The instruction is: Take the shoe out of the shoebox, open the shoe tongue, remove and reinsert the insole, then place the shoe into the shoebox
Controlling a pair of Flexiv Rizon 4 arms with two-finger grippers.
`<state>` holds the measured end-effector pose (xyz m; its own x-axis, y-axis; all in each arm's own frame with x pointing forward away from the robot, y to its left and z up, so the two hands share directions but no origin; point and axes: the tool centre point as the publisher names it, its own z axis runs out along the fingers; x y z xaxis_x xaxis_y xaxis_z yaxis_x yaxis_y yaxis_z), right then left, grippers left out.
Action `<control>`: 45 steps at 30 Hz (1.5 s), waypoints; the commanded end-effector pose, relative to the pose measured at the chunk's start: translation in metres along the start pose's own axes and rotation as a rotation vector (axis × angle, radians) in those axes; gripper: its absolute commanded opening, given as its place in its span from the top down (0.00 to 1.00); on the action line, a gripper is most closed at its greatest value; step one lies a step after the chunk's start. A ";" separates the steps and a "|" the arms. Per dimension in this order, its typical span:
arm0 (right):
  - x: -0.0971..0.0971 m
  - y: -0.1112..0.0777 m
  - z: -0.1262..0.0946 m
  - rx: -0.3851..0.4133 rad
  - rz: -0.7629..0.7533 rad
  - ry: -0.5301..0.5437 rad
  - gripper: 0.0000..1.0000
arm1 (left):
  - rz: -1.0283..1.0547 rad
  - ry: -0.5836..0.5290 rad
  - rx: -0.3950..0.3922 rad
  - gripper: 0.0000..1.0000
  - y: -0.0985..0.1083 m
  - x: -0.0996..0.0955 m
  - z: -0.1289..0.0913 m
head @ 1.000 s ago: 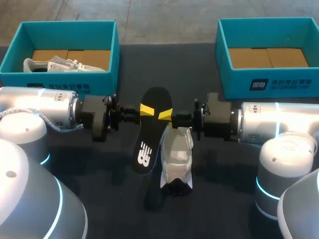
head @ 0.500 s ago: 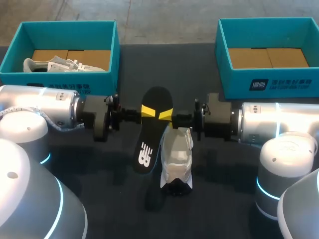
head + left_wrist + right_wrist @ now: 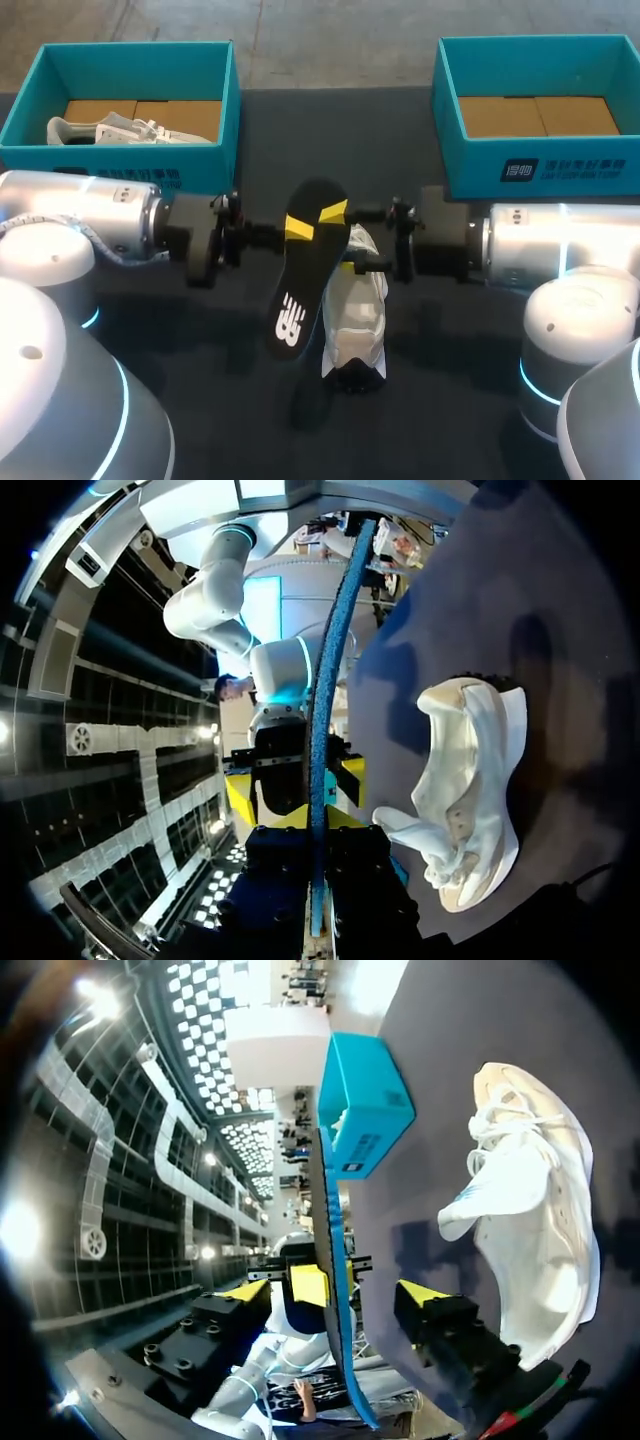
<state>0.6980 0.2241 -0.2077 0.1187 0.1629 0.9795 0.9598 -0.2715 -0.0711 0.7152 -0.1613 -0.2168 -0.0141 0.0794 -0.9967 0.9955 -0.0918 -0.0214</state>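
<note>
Robot lab: left arm (image 3: 100, 215), right arm (image 3: 550, 245)

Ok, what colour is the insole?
The insole is black with a white logo, clearest in head view.

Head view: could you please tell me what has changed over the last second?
The right pincer opened, letting go of the insole, and drew back slightly to its own side. The left pincer stays shut on the insole; the shoe has not moved.

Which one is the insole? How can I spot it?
Look at the middle of the dark table. Beside the white shoe, the left gripper holds the insole up. It is flat and black; the shoe is puffy and white.
</note>
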 end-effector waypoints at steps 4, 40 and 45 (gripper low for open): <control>-0.001 -0.007 -0.018 -0.041 0.019 -0.041 0.00 | -0.028 0.025 0.046 1.00 -0.018 -0.005 -0.006; -0.054 -0.078 -0.089 -0.174 0.151 -0.299 0.00 | -0.421 -0.007 0.202 1.00 -0.115 0.012 0.008; -0.061 -0.090 -0.096 -0.200 0.168 -0.311 0.00 | -0.490 -0.027 0.222 1.00 -0.127 0.017 0.010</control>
<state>0.5963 0.1555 -0.2470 0.3642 0.3700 0.8547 0.8643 -0.4760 -0.1622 0.5926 -0.1586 -0.2278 -0.4671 0.1508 -0.8713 0.8309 -0.2622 -0.4908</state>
